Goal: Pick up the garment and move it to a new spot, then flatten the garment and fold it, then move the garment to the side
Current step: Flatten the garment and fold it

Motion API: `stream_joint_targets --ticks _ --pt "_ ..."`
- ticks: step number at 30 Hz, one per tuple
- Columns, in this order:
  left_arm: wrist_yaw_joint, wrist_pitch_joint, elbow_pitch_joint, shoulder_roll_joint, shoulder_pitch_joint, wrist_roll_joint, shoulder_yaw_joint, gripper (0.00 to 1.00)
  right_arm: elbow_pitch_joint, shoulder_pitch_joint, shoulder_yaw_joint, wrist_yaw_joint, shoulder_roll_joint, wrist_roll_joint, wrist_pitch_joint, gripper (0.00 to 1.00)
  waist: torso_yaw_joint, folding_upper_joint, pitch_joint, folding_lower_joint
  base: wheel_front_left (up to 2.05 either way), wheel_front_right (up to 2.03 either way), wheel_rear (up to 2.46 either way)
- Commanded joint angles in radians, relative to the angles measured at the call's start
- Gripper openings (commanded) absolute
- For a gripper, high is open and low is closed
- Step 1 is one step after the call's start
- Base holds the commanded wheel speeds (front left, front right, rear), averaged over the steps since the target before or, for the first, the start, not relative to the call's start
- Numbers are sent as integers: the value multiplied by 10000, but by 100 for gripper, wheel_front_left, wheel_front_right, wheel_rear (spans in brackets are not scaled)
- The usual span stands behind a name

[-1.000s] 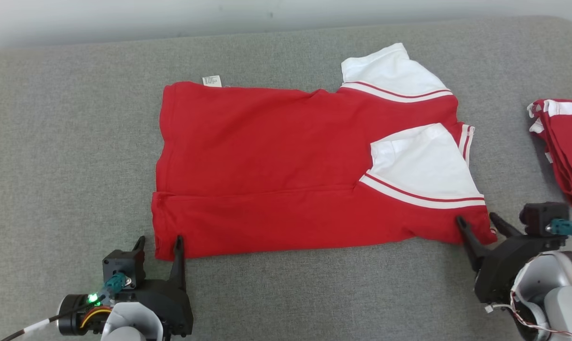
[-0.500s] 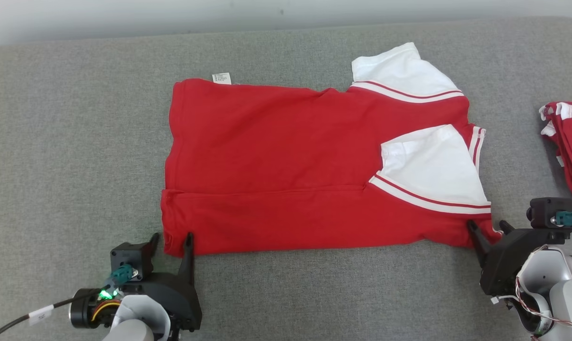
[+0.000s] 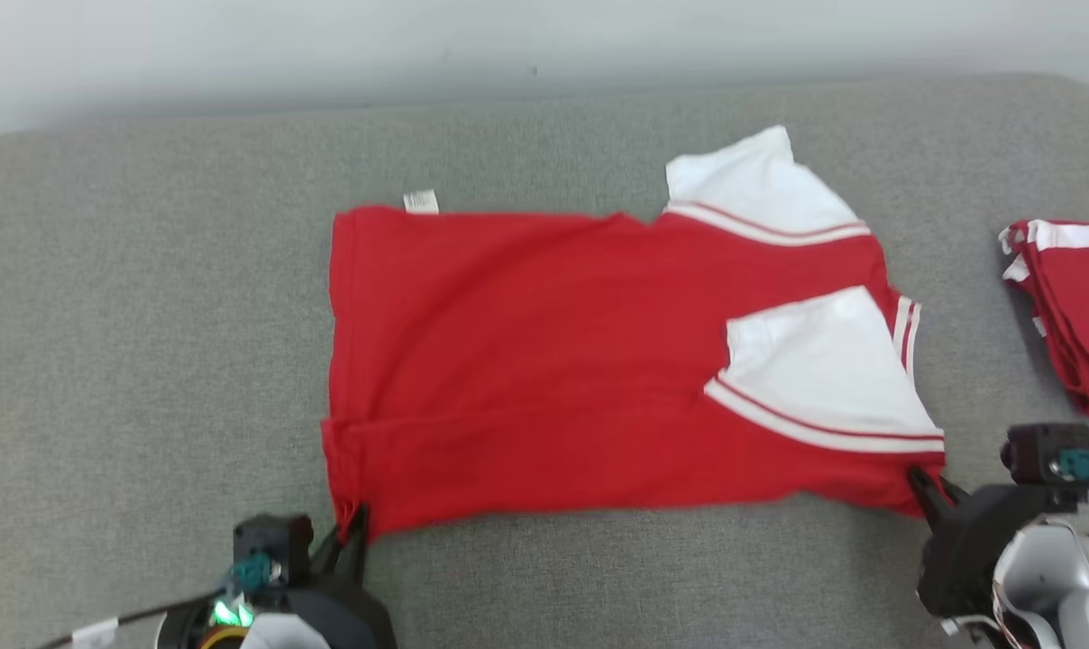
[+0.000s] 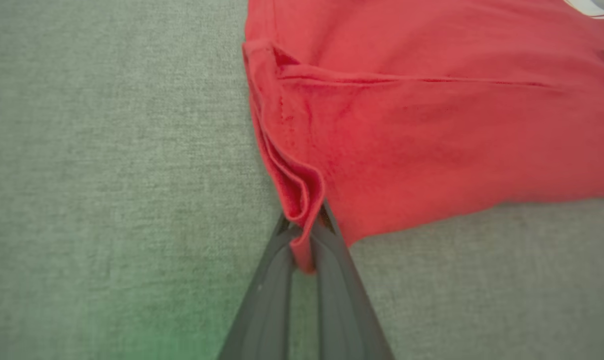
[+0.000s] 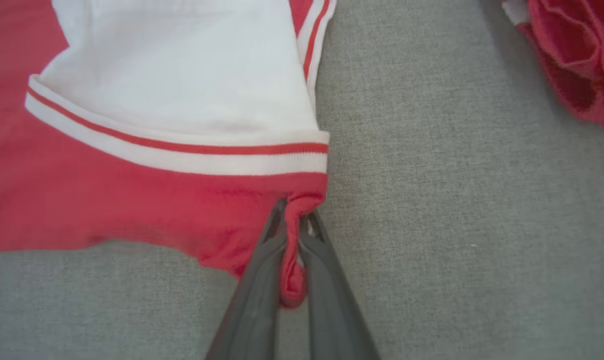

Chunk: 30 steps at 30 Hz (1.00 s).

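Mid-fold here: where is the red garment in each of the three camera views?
Head view: garment spread across the centre, on the grey cushion.
Left wrist view: garment upper right, its corner pinched in the left gripper.
Right wrist view: garment across the left, its corner pinched in the right gripper.
Shared landmark: the grey cushion.

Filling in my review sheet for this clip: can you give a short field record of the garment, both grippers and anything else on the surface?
surface: grey fabric-covered pad
garment: red short-sleeved shirt with white sleeves, spread out, near edge folded over
left gripper: fingers shut on the shirt's near hem corner
right gripper: fingers shut on the near corner below the white sleeve
other: pile of red and white garments, apart from the shirt, at the right edge
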Motion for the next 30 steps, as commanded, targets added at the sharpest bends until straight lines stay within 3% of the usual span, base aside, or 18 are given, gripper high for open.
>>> stream_joint_targets --ticks 1,10,20,21,22,23,30 --pt "100 81 -13 119 418 -106 -63 0 -179 293 -91 0 -79 74 39 0 -11 -1 -238 -1 0 0 0" --pt "641 107 -1007 508 1610 -347 8 0 -1485 1710 -510 -2 286 161 451 0 -83 -1 -550 -1 0 0 0" --pt "1041 187 -1362 770 2091 -383 141 0 -1993 2459 -428 -2 681 194 922 0 -124 -1 -567 -1 0 0 0" --pt "1081 155 -1370 790 2104 -368 163 4 -2010 2504 -421 -2 698 192 948 0 -130 -1 -562 -1 0 0 0" --pt "1097 114 -1375 811 2110 -359 184 89 -2046 2513 -419 -2 710 192 946 46 -135 -1 -553 -1 0 0 0" --pt "1152 57 -1382 820 2113 -354 234 100 -2092 2513 -461 -2 740 188 889 100 -140 -1 -542 -1 0 0 0" --pt "1423 195 -1721 1099 2253 -555 512 100 -2564 2268 -778 -2 536 116 845 100 -152 -1 -517 -1 0 0 0"
